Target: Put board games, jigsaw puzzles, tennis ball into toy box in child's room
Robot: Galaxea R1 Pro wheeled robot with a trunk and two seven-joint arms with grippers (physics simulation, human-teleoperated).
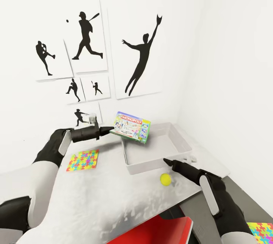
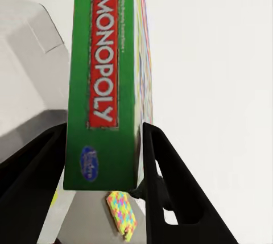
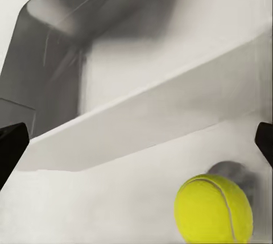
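My left gripper is shut on a green-edged Monopoly board game, holding it tilted in the air over the left end of the light-grey toy box. In the left wrist view the game sits edge-on between both fingers. A yellow tennis ball lies on the table just in front of the box. My right gripper hovers open right above the ball, facing the box wall. One jigsaw puzzle lies flat on the table below my left wrist.
A second jigsaw-patterned sheet shows at the lower right, beyond the table's edge. A red object sits below the table's near edge. White walls with black sports-silhouette posters stand close behind the box.
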